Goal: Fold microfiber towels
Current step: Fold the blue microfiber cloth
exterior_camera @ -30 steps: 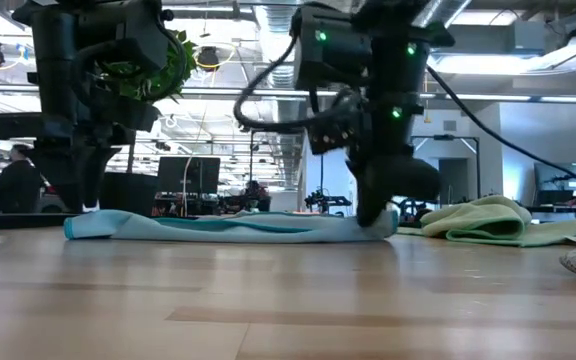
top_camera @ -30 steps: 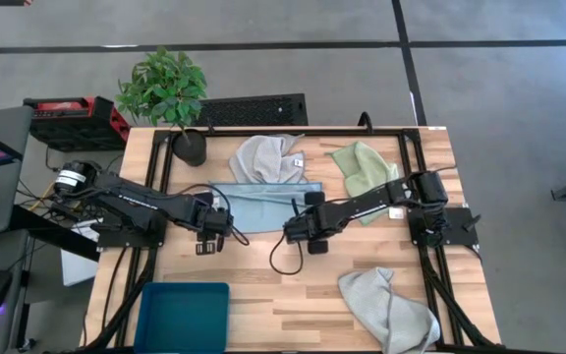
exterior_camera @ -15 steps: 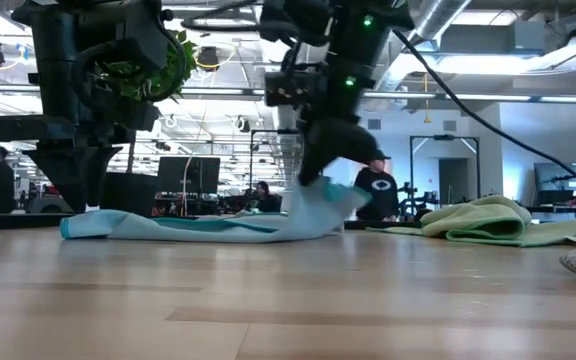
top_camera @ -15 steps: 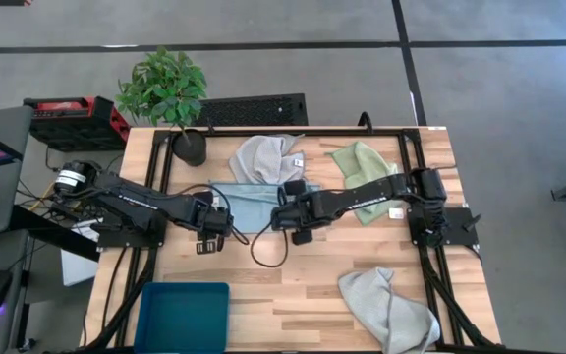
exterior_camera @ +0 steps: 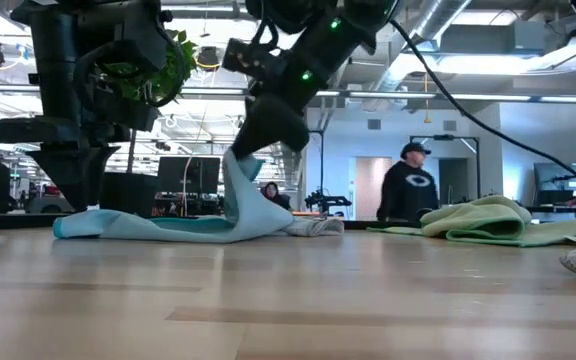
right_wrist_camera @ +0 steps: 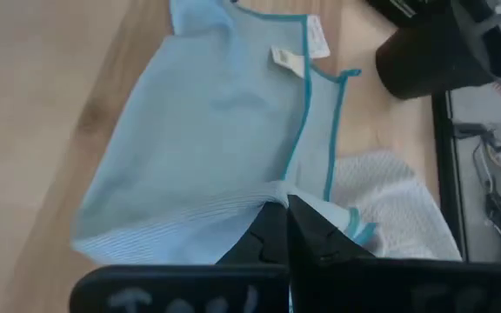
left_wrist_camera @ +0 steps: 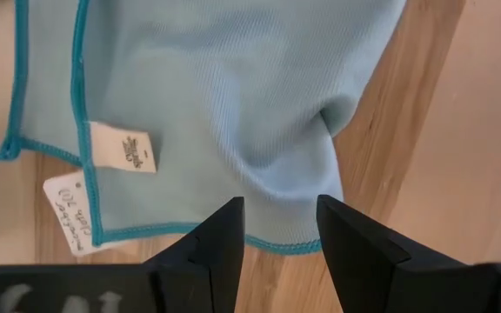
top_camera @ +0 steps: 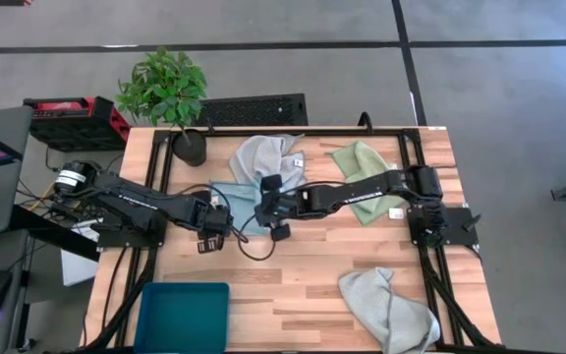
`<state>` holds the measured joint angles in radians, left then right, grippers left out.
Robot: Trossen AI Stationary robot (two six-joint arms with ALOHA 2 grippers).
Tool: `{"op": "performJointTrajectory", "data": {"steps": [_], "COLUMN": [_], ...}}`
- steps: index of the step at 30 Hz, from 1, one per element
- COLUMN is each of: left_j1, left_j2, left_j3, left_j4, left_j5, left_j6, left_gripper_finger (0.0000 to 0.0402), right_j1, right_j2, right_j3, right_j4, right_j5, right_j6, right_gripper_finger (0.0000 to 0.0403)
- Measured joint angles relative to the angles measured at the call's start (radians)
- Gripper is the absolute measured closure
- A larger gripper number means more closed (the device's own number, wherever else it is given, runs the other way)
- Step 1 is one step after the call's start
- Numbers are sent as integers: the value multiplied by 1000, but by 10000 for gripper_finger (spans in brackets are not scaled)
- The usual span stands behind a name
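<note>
A light blue towel point(top_camera: 236, 204) lies at the table's middle left. Its right end is raised and its left end point(exterior_camera: 78, 226) lies flat. My right gripper point(top_camera: 263, 205) is shut on the raised end. My left gripper point(top_camera: 222, 230) stands open, pointing down over the towel's left end, with the hemmed edge point(left_wrist_camera: 277, 245) between its fingers. A pale grey towel with a white tag point(top_camera: 263, 157) and a light green towel point(top_camera: 360, 167) lie at the far side. Another grey towel point(top_camera: 386, 305) lies at the near right. My right gripper pinches the light blue towel's teal-hemmed right edge point(right_wrist_camera: 307, 207) between its two shut fingers, slanting down from the table's right. That end is lifted clear point(exterior_camera: 236, 172) and the cloth slopes down slack to the part lying flat. My left gripper's fingers point(left_wrist_camera: 226, 228) stand over the towel's left end; whether they touch it I cannot tell.
A teal bin point(top_camera: 183, 315) sits at the near left corner. A potted plant point(top_camera: 187, 143) stands at the far left. A cable loop point(top_camera: 254, 251) hangs under the right arm. Bare wood lies along the near middle. A person point(exterior_camera: 413, 195) stands in the room behind.
My right gripper has risen and gone toward the table's left edge, tipping closer to level, still shut on the blue towel's right end. That end has come off the table and travelled over the towel's middle. The left end has stayed flat.
</note>
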<state>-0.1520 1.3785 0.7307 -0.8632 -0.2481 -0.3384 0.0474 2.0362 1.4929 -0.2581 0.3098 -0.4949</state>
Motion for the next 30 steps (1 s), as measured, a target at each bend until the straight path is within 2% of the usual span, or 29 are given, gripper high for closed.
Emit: {"op": "performJointTrajectory", "data": {"steps": [8,16,22,30], "left_j1": [0,-6,-8,-11], "left_j2": [-38,-212,-320,-381], "left_j3": [0,2,2,1], "left_j4": [-75,-112,-135,-162], "left_j5": [0,6,0,-10], "left_j6": [-70,-121,-130,-134], "left_gripper_finger": [263,263,263,263], "right_j1": [-21,-33,-38,-45], "right_j2": [40,96,134,196], "right_j3": [-2,7,82,169], "right_j4": [188,315,348,458], "right_j5": [-22,-50,-58,-105], "right_j6": [-26,-38,-39,-37], "right_gripper_finger": [397,397,397,397]}}
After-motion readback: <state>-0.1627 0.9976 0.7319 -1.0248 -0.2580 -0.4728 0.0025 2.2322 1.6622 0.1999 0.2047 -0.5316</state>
